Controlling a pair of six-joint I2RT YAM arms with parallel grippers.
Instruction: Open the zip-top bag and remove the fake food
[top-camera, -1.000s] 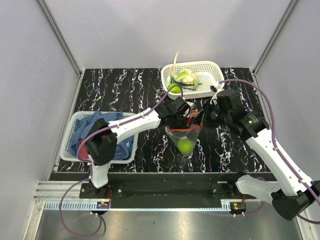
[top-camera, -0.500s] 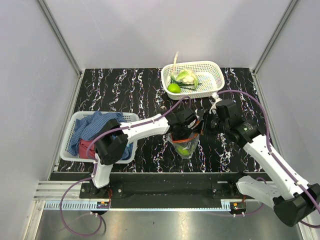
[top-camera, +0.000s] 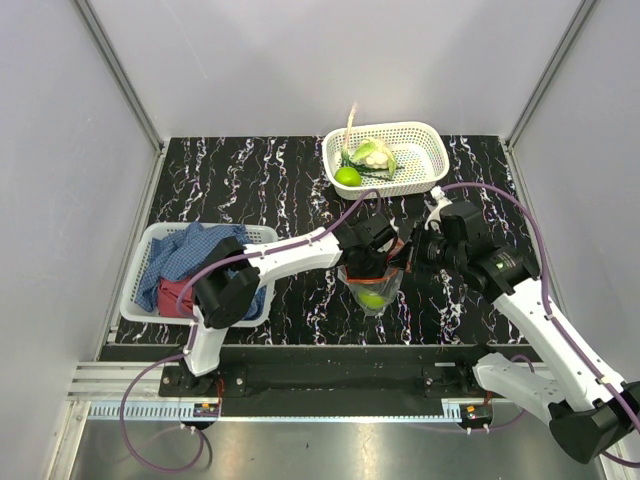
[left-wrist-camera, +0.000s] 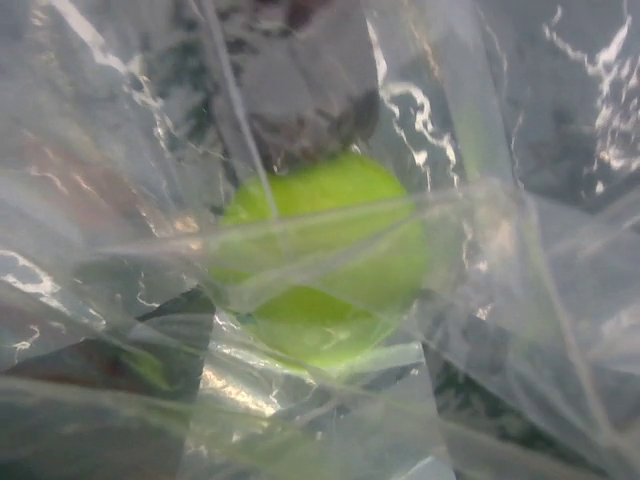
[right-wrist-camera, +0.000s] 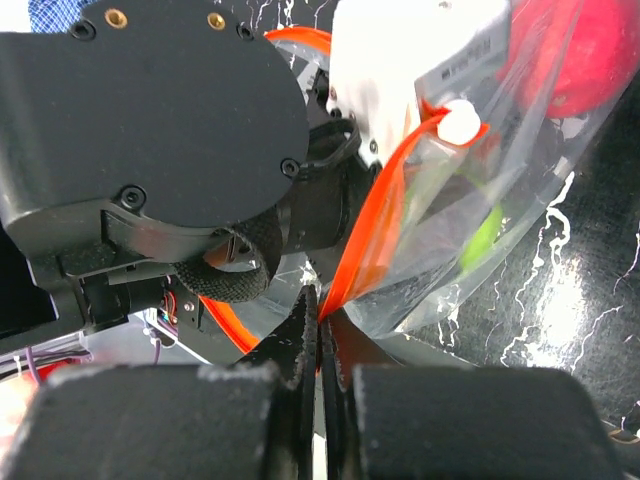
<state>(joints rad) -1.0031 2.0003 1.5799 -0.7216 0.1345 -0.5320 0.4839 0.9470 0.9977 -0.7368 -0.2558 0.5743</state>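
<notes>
The zip-top bag, clear with an orange-red zip strip, hangs mid-table between my two grippers. My right gripper is shut on the strip's right end; in the top view it sits just right of the bag's mouth. My left gripper is pushed down into the mouth, its fingers hidden by plastic. The left wrist view shows only crinkled plastic and a lime-green round fruit close ahead. That fruit lies at the bag's bottom. A red piece shows through the bag.
A white basket at the back right holds a lime-green fruit, a pale cabbage-like piece and a green onion. Another white basket at the left holds blue cloth and red cloth.
The left gripper has moved forward and down into the bag's mouth. The bag has sunk lower and looks smaller. The right gripper shifted slightly, still holding the strip.
</notes>
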